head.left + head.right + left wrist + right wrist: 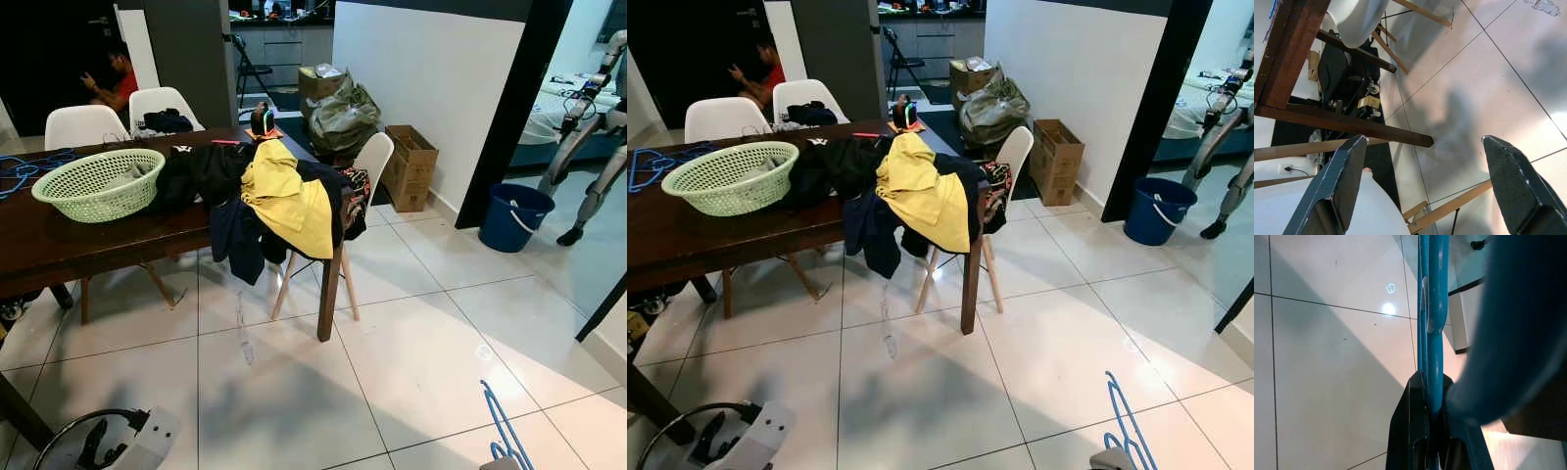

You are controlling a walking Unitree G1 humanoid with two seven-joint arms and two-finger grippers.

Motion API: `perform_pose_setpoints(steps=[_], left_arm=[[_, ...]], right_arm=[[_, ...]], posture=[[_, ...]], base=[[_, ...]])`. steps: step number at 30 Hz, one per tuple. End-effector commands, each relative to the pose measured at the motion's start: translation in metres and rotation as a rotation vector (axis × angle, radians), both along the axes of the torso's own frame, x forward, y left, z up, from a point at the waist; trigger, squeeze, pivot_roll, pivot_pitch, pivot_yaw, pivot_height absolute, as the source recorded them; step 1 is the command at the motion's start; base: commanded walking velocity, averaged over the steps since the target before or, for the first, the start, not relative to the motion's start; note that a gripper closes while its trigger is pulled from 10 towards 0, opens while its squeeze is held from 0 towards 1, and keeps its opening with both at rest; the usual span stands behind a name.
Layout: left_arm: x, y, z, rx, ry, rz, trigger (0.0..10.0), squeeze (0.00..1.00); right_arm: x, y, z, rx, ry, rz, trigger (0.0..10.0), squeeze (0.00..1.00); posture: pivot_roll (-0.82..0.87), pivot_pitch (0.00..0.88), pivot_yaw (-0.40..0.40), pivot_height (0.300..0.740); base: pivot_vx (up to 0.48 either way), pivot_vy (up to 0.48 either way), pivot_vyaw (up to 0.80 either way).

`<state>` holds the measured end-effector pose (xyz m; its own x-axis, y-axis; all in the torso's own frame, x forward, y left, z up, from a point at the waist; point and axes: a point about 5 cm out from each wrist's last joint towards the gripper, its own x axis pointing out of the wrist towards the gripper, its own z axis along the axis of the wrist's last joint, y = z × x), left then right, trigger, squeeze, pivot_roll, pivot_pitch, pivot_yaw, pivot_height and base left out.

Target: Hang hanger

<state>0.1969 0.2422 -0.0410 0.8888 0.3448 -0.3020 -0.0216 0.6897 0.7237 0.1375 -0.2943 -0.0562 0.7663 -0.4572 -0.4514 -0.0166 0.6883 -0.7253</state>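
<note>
On the left the left gripper [1420, 186] hangs low over the tiled floor [411, 362], fingers spread wide and empty; ahead a green laundry basket [98, 184] and a heap of clothes [279, 201] sit on the dark wooden table [59, 240]; at right the right gripper [1431, 431] is clamped on a blue hanger [1430, 308]

A dark wooden worktop [59, 240] carries a pale green basket [96, 183] near its middle. At the worktop's far corner a heap of clothes, with a yellow garment [289, 201] on top, spills over the edge. White chairs [83, 125] stand behind the worktop, another [372, 157] beside the heap. Beyond that corner sit a cardboard box [411, 164] against the white wall and a blue bucket [514, 215] further along. A person in red [118, 83] sits behind the worktop.
</note>
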Motion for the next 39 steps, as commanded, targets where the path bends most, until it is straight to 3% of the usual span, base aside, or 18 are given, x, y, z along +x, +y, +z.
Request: perform_pose_setpoints(steps=[1,39], left_arm=[[-0.0022,-0.0016,-0.0030,0.004,0.024,-0.008,10.0,0.00],[-0.0017,-0.0021,-0.0032,0.004,0.026,-0.008,10.0,0.00]], right_arm=[[-0.0006,-0.0011,-0.0005,0.003,0.009,-0.010,10.0,0.00],[-0.0002,-0.0012,-0.0004,0.003,0.010,-0.011,10.0,0.00]], posture=[[0.00,0.000,-0.008,0.740],[0.01,0.000,-0.010,0.740]], base=[[0.000,0.000,0.00],[0.000,0.000,0.00]])
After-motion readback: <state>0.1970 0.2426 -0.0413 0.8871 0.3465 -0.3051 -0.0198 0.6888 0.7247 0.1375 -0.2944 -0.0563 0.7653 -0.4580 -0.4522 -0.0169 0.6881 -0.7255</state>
